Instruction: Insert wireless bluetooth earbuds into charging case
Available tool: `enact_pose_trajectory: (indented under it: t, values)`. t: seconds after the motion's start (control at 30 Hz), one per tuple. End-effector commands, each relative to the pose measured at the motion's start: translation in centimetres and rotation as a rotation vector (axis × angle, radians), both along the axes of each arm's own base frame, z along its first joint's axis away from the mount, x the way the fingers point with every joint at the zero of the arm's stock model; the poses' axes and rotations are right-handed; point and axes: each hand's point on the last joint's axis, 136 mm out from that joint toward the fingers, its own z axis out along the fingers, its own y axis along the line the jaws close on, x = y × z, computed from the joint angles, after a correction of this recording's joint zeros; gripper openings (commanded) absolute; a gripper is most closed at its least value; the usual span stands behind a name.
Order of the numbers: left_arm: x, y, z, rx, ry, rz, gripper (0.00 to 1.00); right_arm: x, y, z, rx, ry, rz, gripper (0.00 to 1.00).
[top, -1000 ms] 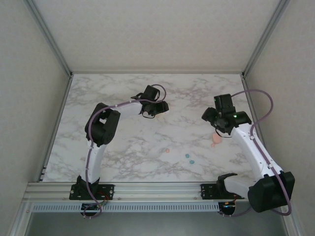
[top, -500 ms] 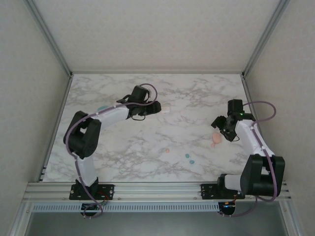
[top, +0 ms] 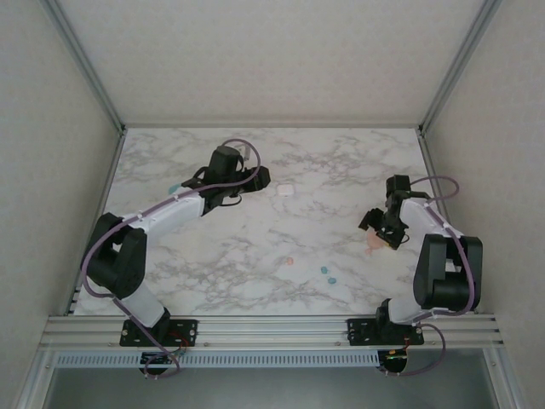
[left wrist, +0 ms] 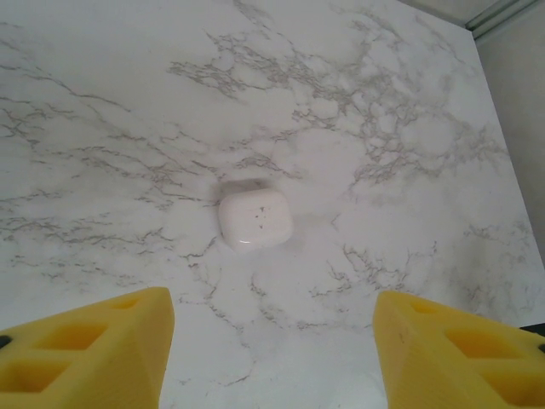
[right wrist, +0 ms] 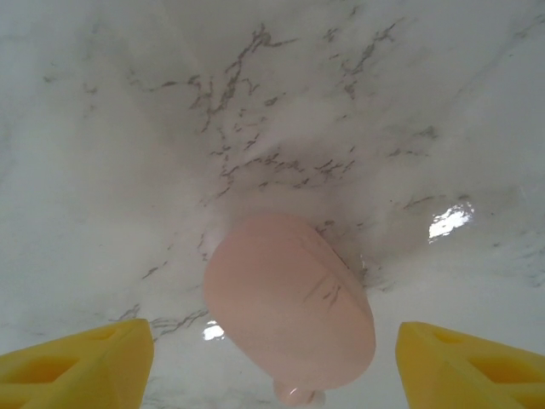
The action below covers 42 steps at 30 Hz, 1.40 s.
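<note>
A shut white charging case lies on the marble ahead of my left gripper, which is open with nothing between its yellow fingers. From above, the white case sits just right of the left gripper. My right gripper is open over a pink case, which touches neither finger. A small pink earbud lies at the case's near end. From above, the right gripper hovers by the pink case. A pink-orange earbud and two teal earbuds lie mid-table.
A teal case lies left of the left arm's forearm. Metal frame posts and pale walls close in the table on the left, right and back. The rail carrying both arm bases runs along the near edge.
The left arm has drawn back to the left, uncovering the white and teal cases, and its jaws have opened wider. The right arm has folded in and lowered over the pink case.
</note>
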Motion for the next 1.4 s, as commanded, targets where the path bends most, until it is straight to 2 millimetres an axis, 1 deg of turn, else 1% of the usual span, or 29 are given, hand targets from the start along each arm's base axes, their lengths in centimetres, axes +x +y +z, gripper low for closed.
enact_pose_trajectory:
  t: [0.0,0.17,0.37,0.53,0.63,0.8,0.87,1.0,1.03,1.1,1.23,1.3,1.37]
  values:
    - [0.4,0.6,0.6,-0.015,-0.029,0.018,0.63,0.3,0.0,-0.4,-0.008,0.009,0.060,0.76]
    - [0.5,0.4,0.6,-0.027,-0.025,0.016,0.63,-0.2,0.8,-1.2,0.018,0.038,0.109,0.73]
    - [0.7,0.2,0.1,-0.026,-0.012,0.011,0.63,-0.2,1.9,-1.1,0.012,0.038,0.147,0.69]
    - [0.7,0.2,-0.1,-0.025,-0.005,0.010,0.62,0.0,1.9,-1.2,-0.040,0.056,0.179,0.66]
    - [0.6,0.3,-0.2,-0.022,-0.002,0.012,0.62,0.3,2.3,-1.2,-0.055,0.062,0.205,0.65]
    - [0.6,0.6,-0.2,-0.018,-0.002,0.018,0.62,0.7,1.2,-1.1,-0.147,0.071,0.196,0.63]
    - [0.5,0.6,-0.3,-0.017,0.001,0.018,0.62,0.8,1.0,-1.2,-0.159,0.070,0.198,0.60]
    - [0.6,0.7,-0.4,-0.017,0.002,0.021,0.62,0.8,1.1,-1.6,-0.158,0.083,0.208,0.56]
    - [0.6,0.7,-0.3,-0.018,0.001,0.021,0.62,0.7,1.1,-1.8,-0.157,0.086,0.213,0.53]
    - [0.6,0.7,-0.3,-0.018,0.002,0.020,0.62,0.7,1.2,-1.9,-0.153,0.091,0.217,0.52]
    - [0.6,0.8,-0.3,-0.017,0.003,0.024,0.62,1.0,2.1,-1.6,-0.123,0.067,0.241,0.45]
    - [0.6,0.8,-0.3,-0.016,0.001,0.027,0.62,1.4,3.1,-1.4,-0.090,0.049,0.262,0.41]
    - [0.6,1.0,-0.2,-0.016,-0.003,0.033,0.62,2.0,4.5,-1.0,-0.064,0.032,0.288,0.41]
